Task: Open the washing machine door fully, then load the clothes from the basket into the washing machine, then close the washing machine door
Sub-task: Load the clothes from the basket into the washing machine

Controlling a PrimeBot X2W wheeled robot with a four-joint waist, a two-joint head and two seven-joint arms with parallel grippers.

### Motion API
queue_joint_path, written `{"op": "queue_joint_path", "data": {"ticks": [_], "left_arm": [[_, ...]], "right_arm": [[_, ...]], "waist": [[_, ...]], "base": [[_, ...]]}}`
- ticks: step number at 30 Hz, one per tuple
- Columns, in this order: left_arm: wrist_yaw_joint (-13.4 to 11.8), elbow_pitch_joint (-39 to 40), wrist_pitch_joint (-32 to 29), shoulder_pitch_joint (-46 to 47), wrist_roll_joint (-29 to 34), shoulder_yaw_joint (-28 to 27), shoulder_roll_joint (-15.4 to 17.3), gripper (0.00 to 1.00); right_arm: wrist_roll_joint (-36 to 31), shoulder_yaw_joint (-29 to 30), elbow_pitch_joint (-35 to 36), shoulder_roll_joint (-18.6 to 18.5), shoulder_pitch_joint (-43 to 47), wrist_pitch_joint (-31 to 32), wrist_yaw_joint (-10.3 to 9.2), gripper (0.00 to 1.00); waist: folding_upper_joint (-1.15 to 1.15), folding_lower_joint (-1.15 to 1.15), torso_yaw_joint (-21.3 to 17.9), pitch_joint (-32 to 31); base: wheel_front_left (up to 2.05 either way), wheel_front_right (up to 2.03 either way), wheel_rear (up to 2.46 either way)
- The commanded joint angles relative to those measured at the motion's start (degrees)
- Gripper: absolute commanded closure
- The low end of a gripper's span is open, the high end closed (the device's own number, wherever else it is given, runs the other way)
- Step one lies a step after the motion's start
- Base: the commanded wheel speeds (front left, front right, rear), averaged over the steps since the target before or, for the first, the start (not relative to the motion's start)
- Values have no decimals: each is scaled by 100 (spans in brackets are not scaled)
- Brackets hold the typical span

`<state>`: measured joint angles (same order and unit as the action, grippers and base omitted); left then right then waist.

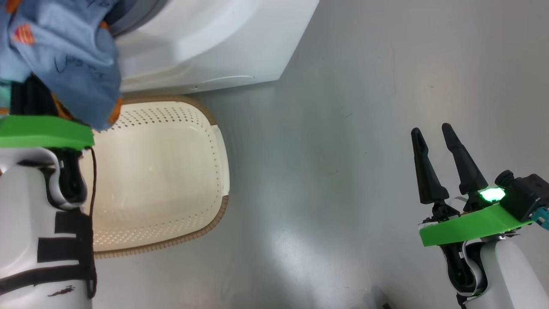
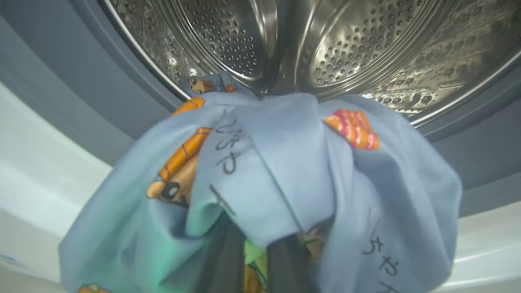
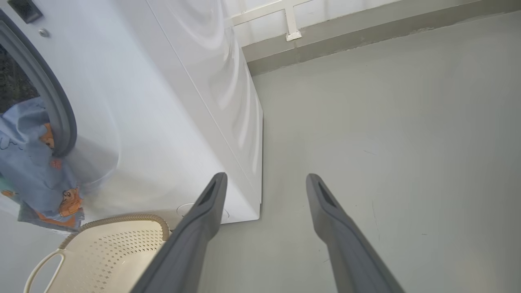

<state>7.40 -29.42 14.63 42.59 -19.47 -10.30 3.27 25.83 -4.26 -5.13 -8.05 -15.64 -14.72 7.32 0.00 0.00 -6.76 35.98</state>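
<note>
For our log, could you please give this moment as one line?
left hand: shut on clothes | clothes: at drum mouth | right hand: open

My left gripper (image 2: 256,260) was closed: fingers (image 2: 287,260) drawn close together, the clothes (image 2: 285,171) pinched between them and draped over them, tips hidden. My left forearm (image 1: 25,240) rose along the left edge of the head view, with its green wrist plate (image 1: 43,131) lying level above it. My right gripper (image 1: 432,128) stood with jaws wide apart and nothing between them, fingers pointing up that view. My right forearm (image 1: 506,270) sat low at the lower right, its green plate (image 1: 467,225) tilted. A green light (image 1: 492,194) was lit at that wrist.
</note>
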Motion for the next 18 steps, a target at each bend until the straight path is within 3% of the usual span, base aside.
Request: {"op": "queue_joint_path", "data": {"ticks": [1, 8, 18], "left_arm": [[9, 266, 37, -121, 25, -118, 157, 100], [9, 502, 37, 194, 166, 197, 287, 100], [9, -886, 37, 1621, 90, 611, 905, 100]], "right_arm": [[13, -100, 124, -24, 125, -28, 17, 0], [29, -164, 97, -11, 150, -28, 17, 0], [100, -307, 31, 113, 146, -28, 17, 0]], "waist": [[0, 0, 20, -28], [0, 0, 4, -93], [0, 0, -246, -112]], "base": [[0, 0, 0], [0, 0, 0], [0, 0, 0]]}}
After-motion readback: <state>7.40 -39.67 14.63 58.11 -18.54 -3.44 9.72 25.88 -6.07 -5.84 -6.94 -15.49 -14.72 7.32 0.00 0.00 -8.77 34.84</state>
